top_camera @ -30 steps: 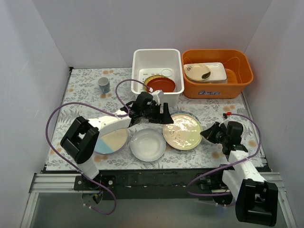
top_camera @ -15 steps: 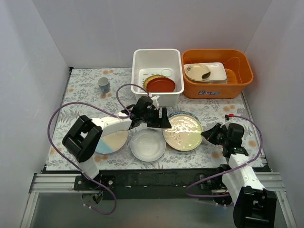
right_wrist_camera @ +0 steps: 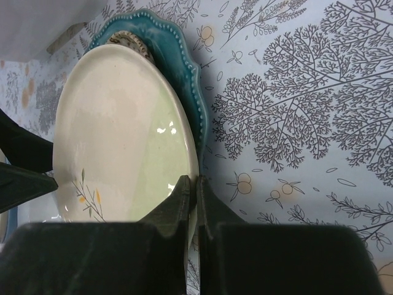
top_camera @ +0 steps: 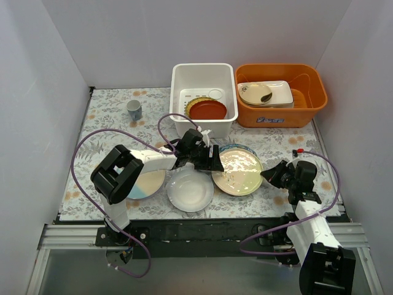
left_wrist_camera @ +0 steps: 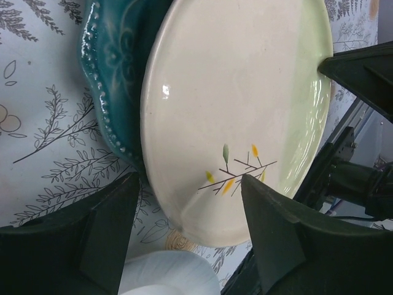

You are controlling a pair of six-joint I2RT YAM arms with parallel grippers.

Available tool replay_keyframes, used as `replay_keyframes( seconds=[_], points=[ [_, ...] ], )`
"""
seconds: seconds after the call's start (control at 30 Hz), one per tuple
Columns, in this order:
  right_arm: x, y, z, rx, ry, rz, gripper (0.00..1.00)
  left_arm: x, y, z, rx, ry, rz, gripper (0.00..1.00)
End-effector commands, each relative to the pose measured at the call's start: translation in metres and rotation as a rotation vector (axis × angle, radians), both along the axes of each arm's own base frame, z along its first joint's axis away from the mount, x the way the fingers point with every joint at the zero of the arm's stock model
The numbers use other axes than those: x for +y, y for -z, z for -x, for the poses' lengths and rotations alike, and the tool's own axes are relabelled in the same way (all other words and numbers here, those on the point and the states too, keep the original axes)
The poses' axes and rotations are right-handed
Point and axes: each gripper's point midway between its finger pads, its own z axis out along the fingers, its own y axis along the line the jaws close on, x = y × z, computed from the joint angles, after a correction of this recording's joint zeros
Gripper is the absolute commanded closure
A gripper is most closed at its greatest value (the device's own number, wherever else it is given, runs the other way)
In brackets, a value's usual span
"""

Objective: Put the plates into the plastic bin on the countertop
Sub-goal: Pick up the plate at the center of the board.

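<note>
A cream and pale-green plate with a sprig [top_camera: 238, 172] [left_wrist_camera: 233, 104] [right_wrist_camera: 116, 135] lies on a teal plate [top_camera: 236, 147] [left_wrist_camera: 113, 80] [right_wrist_camera: 184, 67] on the countertop [top_camera: 110, 123]. My right gripper [top_camera: 268, 175] [right_wrist_camera: 193, 184] is shut on its right rim. My left gripper [top_camera: 212, 161] [left_wrist_camera: 187, 184] is open, with the plate's left edge between its fingers. A white plate [top_camera: 190, 190] [left_wrist_camera: 169, 273] and a cream-and-blue plate [top_camera: 146, 182] lie to the left. The plastic bin [top_camera: 202, 67] holds a yellow plate and a red one.
An orange tub [top_camera: 279, 67] with a white rectangular dish and a beige bowl stands right of the bin. A small mug [top_camera: 134, 109] stands at the back left. White walls close in the countertop on three sides.
My left gripper has come down and nearer, up to the sprig plate's left edge, its jaws narrowing slightly. The right arm has shifted slightly nearer while keeping its grip.
</note>
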Motion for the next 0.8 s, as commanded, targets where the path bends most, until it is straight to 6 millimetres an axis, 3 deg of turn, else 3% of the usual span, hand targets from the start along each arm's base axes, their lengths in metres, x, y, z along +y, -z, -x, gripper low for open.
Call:
replay_keyframes(
  seconds=[0.0,0.27,0.77],
  points=[
    [0.004,-0.015,-0.009,-0.077,-0.022,-0.026,0.99,-0.014,-0.015,0.002,-0.011,0.031,0.052,0.35],
    [0.005,-0.012,-0.007,-0.074,-0.028,-0.03,0.99,-0.027,-0.038,0.008,0.008,0.052,0.154,0.37],
    [0.008,-0.009,-0.005,-0.081,-0.038,-0.041,0.99,-0.038,-0.102,0.017,-0.025,0.096,0.342,0.4]
  ],
)
